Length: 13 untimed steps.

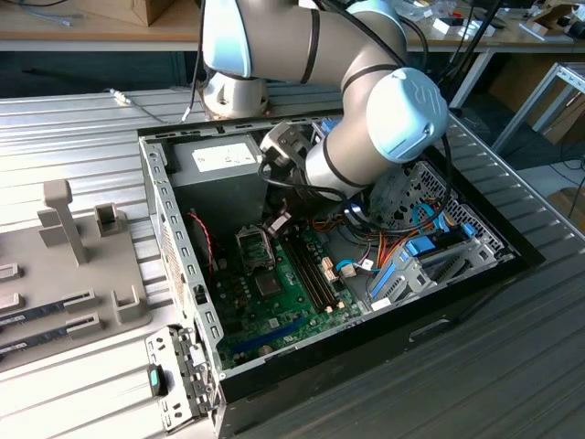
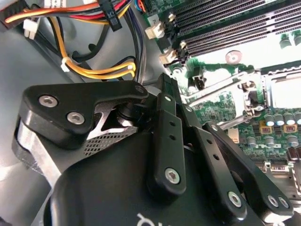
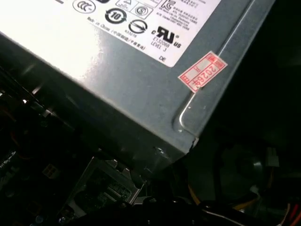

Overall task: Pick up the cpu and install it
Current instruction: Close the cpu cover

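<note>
The arm [image 1: 366, 110] folded steeply down into the open computer case [image 1: 178, 247], wrist lowest. The CPU socket [image 1: 254, 245] on the motherboard [image 1: 274, 315] lay just beside the jaws. They were closed, but whether they held the cpu could not be told.

**Arm** [image 1: 311, 46], exterior view: thick silver-grey tubular links with black rings at the seams. The joints carry rounded, pale blue-grey caps [image 1: 416, 114], and the base [image 1: 233, 91] is silver and flared. Black cables [image 1: 471, 50] lead to the upper link.

**Gripper** [image 2: 174, 101], second wrist view: matte black body with a white marking [image 2: 150, 219] at its edge. Slim black link bars [image 2: 164, 141] are pinned with silver hex-socket screws [image 2: 172, 176]. An angular black bracket [image 2: 70, 113] carries two more, above a silver mesh-textured plate [image 2: 106, 141].
</note>
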Available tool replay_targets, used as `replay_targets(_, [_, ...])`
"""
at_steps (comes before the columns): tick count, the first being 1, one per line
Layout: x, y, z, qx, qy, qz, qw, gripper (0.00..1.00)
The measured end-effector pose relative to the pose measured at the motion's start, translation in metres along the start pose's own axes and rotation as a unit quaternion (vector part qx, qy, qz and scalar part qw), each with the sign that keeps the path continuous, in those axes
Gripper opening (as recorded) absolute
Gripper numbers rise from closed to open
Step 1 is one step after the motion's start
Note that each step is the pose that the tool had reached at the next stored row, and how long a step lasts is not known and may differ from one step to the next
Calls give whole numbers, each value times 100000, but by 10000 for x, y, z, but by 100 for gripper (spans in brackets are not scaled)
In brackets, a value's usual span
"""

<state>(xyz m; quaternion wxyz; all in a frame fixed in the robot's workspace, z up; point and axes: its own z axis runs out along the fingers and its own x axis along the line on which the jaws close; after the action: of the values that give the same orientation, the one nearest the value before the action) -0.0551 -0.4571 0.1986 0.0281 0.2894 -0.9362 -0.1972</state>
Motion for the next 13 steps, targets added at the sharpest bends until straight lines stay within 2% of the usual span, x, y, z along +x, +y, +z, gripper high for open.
replay_targets(4, [41,21,18,-281,-187,-49,99999,11])
replay_targets(7, [54,12,16,-493,-324,-95,99998,11])
replay_targets(13, [110,-62,-20,-594,-390,-117,99997,11])
